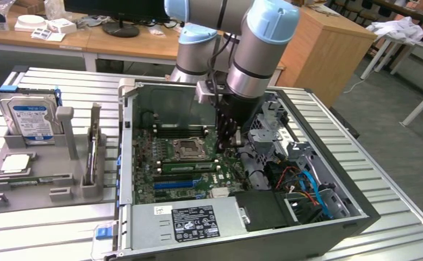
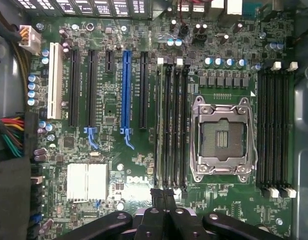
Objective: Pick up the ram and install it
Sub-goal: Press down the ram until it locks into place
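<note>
Slatted metal table (image 1: pixel 52 87) — open computer (image 1: pixel 342 217), board (image 2: pixel 119 150) marked DELL (two slot banks (image 2: pixel 172 125)); closed pincer (image 2: pixel 163 196) beside one green ram (image 1: pixel 186 166).

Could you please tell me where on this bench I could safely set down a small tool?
Bare slatted table lies between the grey fixture and the near edge, and another strip runs behind the hard drive. Inside the computer case it is crowded with the arm and cables.

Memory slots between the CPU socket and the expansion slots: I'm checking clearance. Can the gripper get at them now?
Likely yes. The shut gripper hangs over the motherboard at the end of those slots, the case is open, and no cable crosses them.
</note>
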Robot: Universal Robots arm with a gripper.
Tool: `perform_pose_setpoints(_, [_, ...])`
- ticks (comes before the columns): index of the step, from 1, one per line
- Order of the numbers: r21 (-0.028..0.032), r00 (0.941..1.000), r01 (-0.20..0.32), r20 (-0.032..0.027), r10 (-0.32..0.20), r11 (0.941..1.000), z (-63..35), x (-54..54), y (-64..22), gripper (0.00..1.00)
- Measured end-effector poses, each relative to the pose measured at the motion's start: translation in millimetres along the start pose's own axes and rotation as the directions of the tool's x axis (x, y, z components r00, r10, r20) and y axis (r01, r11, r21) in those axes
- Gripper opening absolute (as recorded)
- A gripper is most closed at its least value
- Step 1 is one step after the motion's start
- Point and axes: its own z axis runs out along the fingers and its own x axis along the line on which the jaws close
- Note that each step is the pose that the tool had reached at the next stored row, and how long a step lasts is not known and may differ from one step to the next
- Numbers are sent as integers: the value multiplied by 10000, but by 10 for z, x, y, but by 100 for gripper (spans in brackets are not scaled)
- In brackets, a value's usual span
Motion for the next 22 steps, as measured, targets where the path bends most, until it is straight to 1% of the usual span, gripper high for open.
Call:
perform_pose_setpoints(4, [0,10000,-16,10,16,10000,41,1,-1,11])
perform_pose_setpoints(11, [0,10000,-16,12,16,10000,41,20,-1,11])
perform_pose_setpoints(13, [2,10000,-16,23,16,10000,46,20,-1,11])
perform_pose_setpoints(22, [1,10000,-15,31,15,10000,163,24,-5,11])
